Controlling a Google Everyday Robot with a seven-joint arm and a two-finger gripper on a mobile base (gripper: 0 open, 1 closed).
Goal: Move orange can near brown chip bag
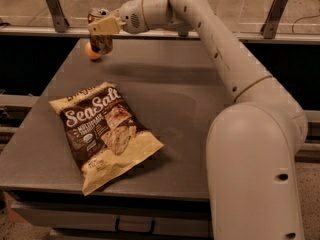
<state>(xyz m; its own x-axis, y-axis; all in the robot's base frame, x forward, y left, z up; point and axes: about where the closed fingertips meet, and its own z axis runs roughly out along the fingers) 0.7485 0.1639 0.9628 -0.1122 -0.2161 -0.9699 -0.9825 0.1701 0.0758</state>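
My gripper (101, 28) is shut on the orange can (101, 40) and holds it upright in the air above the table's far left corner. The can's silver top shows above the cream fingers (106, 27). The brown chip bag (105, 132) lies flat on the front left part of the grey table (190, 114), with white "Sea Salt" lettering and cream-yellow edges. The can is well behind the bag, toward the far edge.
A small round orange fruit (91, 52) sits on the table just behind and left of the held can. My white arm (240, 84) stretches over the table's right side. A railing with metal posts (55, 9) runs behind the table.
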